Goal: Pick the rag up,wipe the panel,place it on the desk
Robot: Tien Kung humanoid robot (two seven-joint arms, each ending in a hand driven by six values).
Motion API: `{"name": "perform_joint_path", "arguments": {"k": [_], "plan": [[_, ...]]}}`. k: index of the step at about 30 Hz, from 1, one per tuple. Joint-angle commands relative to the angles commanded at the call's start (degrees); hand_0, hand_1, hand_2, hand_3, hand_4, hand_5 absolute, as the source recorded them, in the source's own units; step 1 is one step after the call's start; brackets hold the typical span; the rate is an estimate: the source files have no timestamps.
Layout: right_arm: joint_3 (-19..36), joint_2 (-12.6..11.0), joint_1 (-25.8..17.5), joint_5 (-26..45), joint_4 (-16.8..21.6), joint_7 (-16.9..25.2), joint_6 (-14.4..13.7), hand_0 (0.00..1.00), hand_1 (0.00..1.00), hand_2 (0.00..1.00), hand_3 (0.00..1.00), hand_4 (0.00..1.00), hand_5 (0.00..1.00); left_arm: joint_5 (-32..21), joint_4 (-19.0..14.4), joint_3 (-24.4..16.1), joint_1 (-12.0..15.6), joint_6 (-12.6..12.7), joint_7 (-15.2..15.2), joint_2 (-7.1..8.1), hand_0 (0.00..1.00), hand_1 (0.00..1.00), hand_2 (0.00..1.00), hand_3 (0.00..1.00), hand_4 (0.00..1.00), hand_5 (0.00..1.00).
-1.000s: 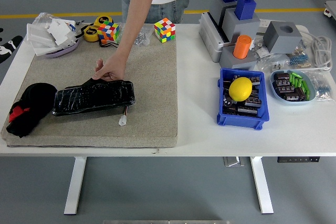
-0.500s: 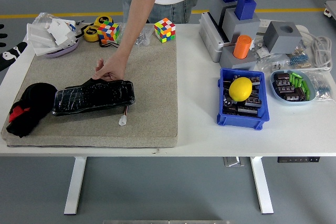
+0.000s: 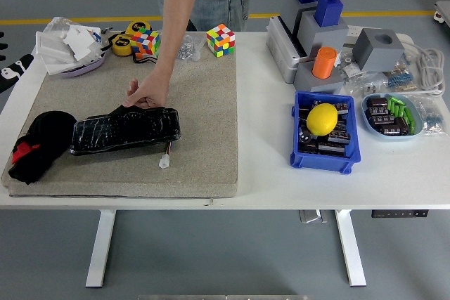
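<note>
A person's hand [image 3: 145, 95] pinches the top edge of the black panel [image 3: 125, 131] on the tan mat [image 3: 204, 110]. The black rag [image 3: 41, 144] lies bunched at the panel's 9 o'clock side, touching it. A robot hand shows at the left edge of the white surface [image 3: 260, 166].

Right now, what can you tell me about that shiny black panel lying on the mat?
The black panel is a long, flat slab with a glossy, wrinkled surface, as if wrapped in plastic film. It lies flat on the beige mat, slightly tilted, its left end close to the black and red rag. A thin wire with a small white connector trails from its lower right edge. A person's hand touches its far edge.
</note>
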Motion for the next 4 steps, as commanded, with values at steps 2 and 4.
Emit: {"name": "perform_joint_path", "arguments": {"k": [2, 4], "plan": [[0.06, 0.01, 0.02, -0.07, 0.01, 0.01, 0.0, 0.759, 0.612, 0.696, 0.599, 0.975, 0.593, 0.36, -0.2, -0.08, 0.03, 0.02, 0.05, 0.0, 0.423, 0.614, 0.693, 0.729, 0.903, 0.427], [0.33, 0.09, -0.01, 0.02, 0.04, 0.09, -0.05, 0.759, 0.612, 0.696, 0.599, 0.975, 0.593, 0.57, -0.38, -0.08, 0.02, 0.07, 0.09, 0.06, 0.423, 0.614, 0.693, 0.729, 0.903, 0.427]]}}
